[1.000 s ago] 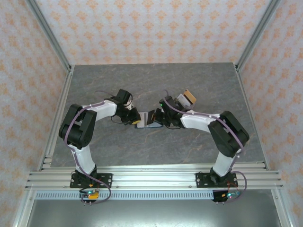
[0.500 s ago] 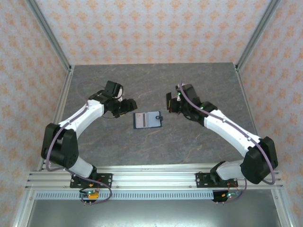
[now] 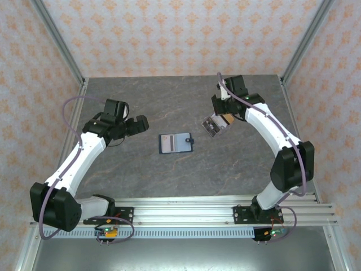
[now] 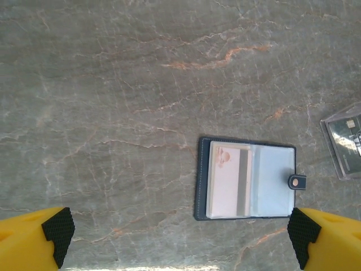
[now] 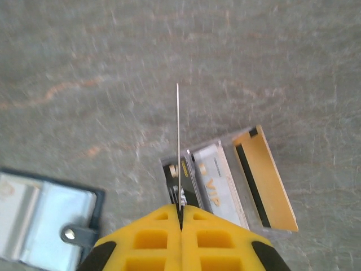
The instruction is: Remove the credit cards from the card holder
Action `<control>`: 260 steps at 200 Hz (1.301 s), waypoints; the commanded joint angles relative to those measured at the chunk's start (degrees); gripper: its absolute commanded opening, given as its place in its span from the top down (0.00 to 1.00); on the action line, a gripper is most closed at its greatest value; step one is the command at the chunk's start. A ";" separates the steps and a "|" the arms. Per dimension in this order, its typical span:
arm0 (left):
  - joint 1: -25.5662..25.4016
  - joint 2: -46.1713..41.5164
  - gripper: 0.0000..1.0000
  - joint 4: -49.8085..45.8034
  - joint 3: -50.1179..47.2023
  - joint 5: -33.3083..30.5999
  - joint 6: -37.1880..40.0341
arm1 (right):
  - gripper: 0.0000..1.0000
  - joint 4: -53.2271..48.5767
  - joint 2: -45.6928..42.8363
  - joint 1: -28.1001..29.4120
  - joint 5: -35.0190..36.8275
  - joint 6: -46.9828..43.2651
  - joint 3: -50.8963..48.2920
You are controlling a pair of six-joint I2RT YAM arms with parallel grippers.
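Right wrist cam: why's the right gripper (image 5: 180, 217) clamped on that edge-on card (image 5: 177, 141)?

> Probably to drop it on the card stack (image 5: 225, 180) underneath. Left gripper (image 4: 180, 230) hangs wide open, empty; card holder (image 4: 245, 179) lies open beyond, one white card (image 4: 228, 179) inside.

Pincer (image 5: 180, 213) tight on edge-on card (image 5: 178, 141)
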 commanded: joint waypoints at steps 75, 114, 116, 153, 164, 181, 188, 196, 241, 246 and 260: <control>0.24 0.58 0.00 -2.07 -1.23 -2.88 1.45 | 1.00 -10.20 10.23 -0.75 -1.13 -16.57 2.84; 0.27 1.21 0.00 -1.85 -1.58 -2.33 1.23 | 1.00 -9.46 12.07 -1.17 -3.19 -17.77 3.02; 0.23 1.29 0.00 -1.81 -1.62 -2.27 1.20 | 1.00 -9.38 12.16 -1.19 -3.27 -17.83 3.00; 0.25 2.79 0.00 -1.97 -1.23 -1.70 1.10 | 0.92 -10.80 14.03 -1.25 -3.98 -17.69 4.51; 0.22 2.91 0.00 -1.97 -1.14 -1.44 1.06 | 0.85 -11.23 13.92 -1.23 -4.17 -16.98 4.98; 0.29 3.23 0.00 -1.70 -1.22 -1.00 0.83 | 0.72 -11.20 13.08 -1.23 -3.05 -15.33 5.27; 0.27 3.40 0.00 -1.67 -1.19 -0.77 0.76 | 0.69 -11.13 12.43 -1.21 -2.85 -14.61 5.28; 0.23 3.52 0.00 -1.62 -1.23 -0.45 0.59 | 0.65 -10.79 11.56 -1.25 -2.47 -13.54 5.22; 0.23 4.34 0.00 -1.23 -1.09 1.63 -0.26 | 0.48 -5.06 3.43 -1.18 -1.79 -2.87 0.89; 0.28 4.44 0.00 -1.18 -1.18 2.04 -0.45 | 0.46 -3.56 2.21 -1.21 -1.84 -0.80 -0.56; 0.24 4.90 0.00 -1.01 -1.40 3.09 -1.24 | 0.42 0.59 -1.04 -1.17 -2.34 5.03 -4.71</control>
